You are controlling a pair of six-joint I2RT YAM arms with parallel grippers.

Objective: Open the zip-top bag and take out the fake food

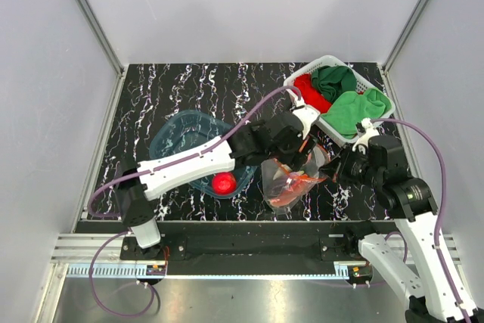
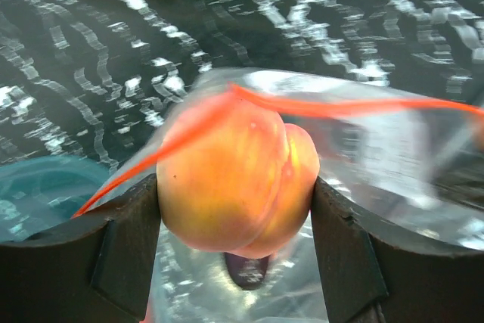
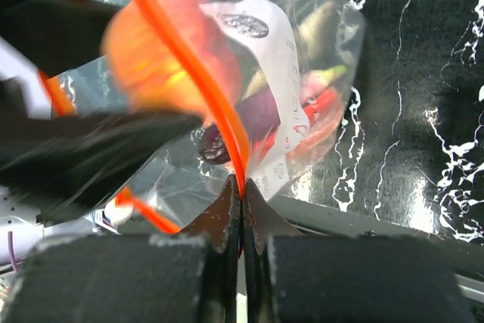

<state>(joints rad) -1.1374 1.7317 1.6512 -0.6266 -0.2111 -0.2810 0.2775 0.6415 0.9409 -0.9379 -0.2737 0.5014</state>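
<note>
The clear zip-top bag (image 1: 286, 185) hangs open near the table's front edge, between my two grippers. My left gripper (image 2: 236, 221) is shut on an orange-peach fake fruit (image 2: 238, 187), with a dark finger (image 2: 121, 259) pressed against each side of it. The fruit sits at the bag's mouth, just inside the orange zip strip (image 2: 355, 106). My right gripper (image 3: 242, 187) is shut on the zip strip (image 3: 189, 58) and holds that edge up. Purple and red pieces (image 3: 261, 115) lie deeper inside the bag. A glossy red fruit (image 1: 222, 183) rests in the blue tub (image 1: 181, 132).
A white basket (image 1: 333, 61) with red and green cloths stands at the back right. The translucent blue tub lies under the left arm (image 1: 189, 164), left of the bag. Grey walls enclose the black marbled table (image 1: 189, 88) on three sides.
</note>
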